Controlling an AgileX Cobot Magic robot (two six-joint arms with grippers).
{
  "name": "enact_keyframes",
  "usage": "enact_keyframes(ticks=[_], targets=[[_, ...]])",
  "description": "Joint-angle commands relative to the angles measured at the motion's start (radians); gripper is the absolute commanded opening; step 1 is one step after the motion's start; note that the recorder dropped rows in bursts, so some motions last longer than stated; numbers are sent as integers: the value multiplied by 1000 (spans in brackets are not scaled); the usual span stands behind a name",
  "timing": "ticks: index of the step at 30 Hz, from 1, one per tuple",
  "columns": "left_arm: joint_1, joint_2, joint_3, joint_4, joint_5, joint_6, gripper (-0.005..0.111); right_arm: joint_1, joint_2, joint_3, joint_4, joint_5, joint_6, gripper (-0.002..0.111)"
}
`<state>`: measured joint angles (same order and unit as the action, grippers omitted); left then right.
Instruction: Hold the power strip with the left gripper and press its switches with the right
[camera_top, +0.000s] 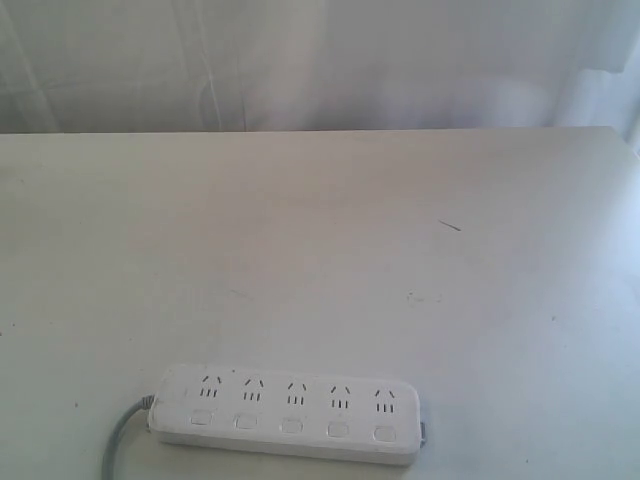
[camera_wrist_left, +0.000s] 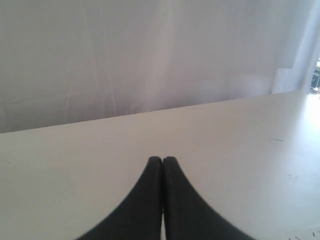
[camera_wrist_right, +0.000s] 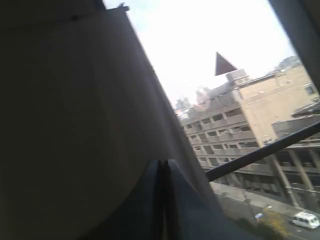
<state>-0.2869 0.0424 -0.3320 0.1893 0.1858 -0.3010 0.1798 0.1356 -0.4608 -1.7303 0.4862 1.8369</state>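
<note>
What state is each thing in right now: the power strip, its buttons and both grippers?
Long white plastic power strip: lying flat on the white table, sockets empty, nothing touching it.
Five square white switches: on or off cannot be told.
Black left gripper: shut, empty.
Black right gripper: shut, empty.

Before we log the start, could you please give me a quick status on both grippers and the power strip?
Left gripper shut, empty, over table. Right gripper shut, aimed toward window. Power strip flat on table, untouched. Nothing blocking it.
</note>
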Motion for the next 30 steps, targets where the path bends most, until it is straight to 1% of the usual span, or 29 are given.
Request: enact_keyframes(ticks=[1, 2, 3, 4, 6, 9, 14, 21, 25, 30], targets=[[2, -6, 103, -57, -129, 2, 0, -23, -14, 9, -14, -514, -46, 0], [2, -6, 116, -62, -131, 2, 0, -33, -20, 19, -14, -496, -46, 0], [2, -6, 139, -71, -138, -9, 0, -49, -45, 44, -14, -420, -46, 0], [2, -6, 148, -71, -144, -14, 0, -59, -61, 61, -14, -406, -46, 0], [2, -6, 160, -71, -163, -17, 0, -82, -110, 111, -14, -459, -72, 0], [2, -6, 160, -71, -170, -17, 0, -129, -136, 200, -14, -639, -227, 0], [2, -2, 160, -71, -167, -17, 0, -140, -136, 261, -14, -650, -348, 0], [2, -2, 160, -73, -166, -17, 0, -140, -136, 379, -14, -506, -354, 0], [2, -2, 160, -73, -166, -17, 0, -142, -136, 459, -14, -504, -354, 0], [2, 1, 166, -73, -162, -17, 0, -142, -136, 461, -14, -493, -350, 0]])
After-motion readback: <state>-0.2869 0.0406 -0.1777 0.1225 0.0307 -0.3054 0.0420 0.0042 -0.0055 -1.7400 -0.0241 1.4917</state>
